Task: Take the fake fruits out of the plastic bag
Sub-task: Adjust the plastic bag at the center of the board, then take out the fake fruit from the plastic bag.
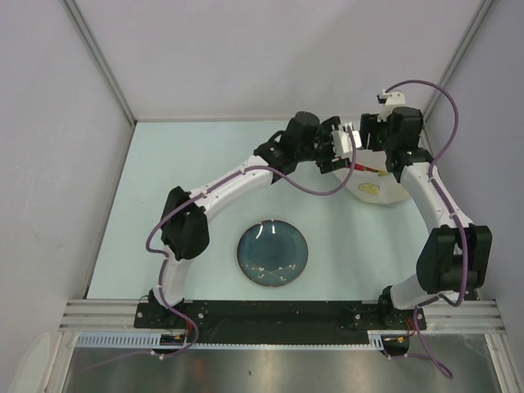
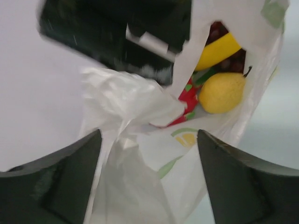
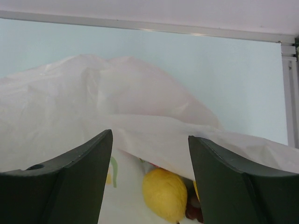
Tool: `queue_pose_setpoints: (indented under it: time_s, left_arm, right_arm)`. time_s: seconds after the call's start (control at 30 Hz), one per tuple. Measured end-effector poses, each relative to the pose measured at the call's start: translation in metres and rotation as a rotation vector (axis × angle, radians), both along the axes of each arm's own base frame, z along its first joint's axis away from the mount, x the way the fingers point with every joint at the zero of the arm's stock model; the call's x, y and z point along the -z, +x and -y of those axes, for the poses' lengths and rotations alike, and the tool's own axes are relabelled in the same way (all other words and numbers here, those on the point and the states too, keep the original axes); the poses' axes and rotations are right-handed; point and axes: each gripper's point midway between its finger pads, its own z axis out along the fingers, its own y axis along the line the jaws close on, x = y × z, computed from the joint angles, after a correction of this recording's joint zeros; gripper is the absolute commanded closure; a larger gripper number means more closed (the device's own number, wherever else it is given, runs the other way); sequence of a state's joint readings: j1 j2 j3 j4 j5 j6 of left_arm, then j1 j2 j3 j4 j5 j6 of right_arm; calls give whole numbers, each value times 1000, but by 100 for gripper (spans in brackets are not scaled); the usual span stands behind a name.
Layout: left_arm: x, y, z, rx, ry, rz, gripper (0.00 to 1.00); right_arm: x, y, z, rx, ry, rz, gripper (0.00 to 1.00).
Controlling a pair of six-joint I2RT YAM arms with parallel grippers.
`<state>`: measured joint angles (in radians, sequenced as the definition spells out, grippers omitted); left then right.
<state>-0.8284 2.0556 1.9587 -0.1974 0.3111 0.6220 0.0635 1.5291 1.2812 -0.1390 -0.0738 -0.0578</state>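
The plastic bag (image 2: pixel 135 102) holds the fake fruits (image 2: pixel 222 91); we see the left gripper (image 2: pixel 149 140) and right gripper (image 3: pixel 150 137) with jaws spread, film between, apparently unpinched.

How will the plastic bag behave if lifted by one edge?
Probably floppy: the plastic bag is thin and crumpled into folds in the left wrist view. Its mouth likely sags shut, since a sheet droops over the round yellow fruit in the right wrist view. The loose fruit may roll inside.
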Motion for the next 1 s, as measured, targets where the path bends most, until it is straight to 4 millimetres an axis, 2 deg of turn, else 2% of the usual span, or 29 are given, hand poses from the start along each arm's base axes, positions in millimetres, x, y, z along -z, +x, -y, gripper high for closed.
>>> queue_pose_setpoints:
  time_s: [0.07, 0.1, 0.2, 0.27, 0.37, 0.5, 0.6, 0.67, 0.77, 0.9, 1.0]
  left_arm:
    - [17, 8, -3, -57, 34, -1, 62]
    - [21, 12, -6, -89, 46, -2, 82]
    - [22, 24, -18, -171, 43, -32, 100]
    - [15, 31, -25, -202, 19, -64, 100]
    - [-2, 37, -36, -233, -47, -142, 100]
    - [-23, 35, -45, -238, -148, -277, 100]
    - [-27, 29, -43, -217, -203, -379, 100]
    - [-25, 23, -40, -202, -224, -440, 100]
    - [-23, 17, -36, -184, -250, -516, 100]
    - [-30, 12, -31, -154, -283, -575, 100]
    - [-40, 11, -31, -136, -315, -604, 100]
  right_arm:
    - [-7, -10, 4, 0, -3, 0, 29]
    - [-14, -17, 6, -4, -7, 7, 34]
    - [-42, -37, 1, -66, -18, 57, 51]
    - [-59, -53, -13, -155, -33, 90, 62]
    - [-60, -66, -31, -270, -70, 90, 71]
    - [-26, -69, -44, -372, -102, 2, 75]
    - [2, -73, -48, -428, -119, -75, 80]
    - [12, -78, -54, -468, -142, -102, 81]
    - [15, -83, -66, -519, -180, -102, 82]
    - [26, -72, -70, -498, -231, -102, 81]
    - [53, -49, -60, -424, -283, -125, 81]
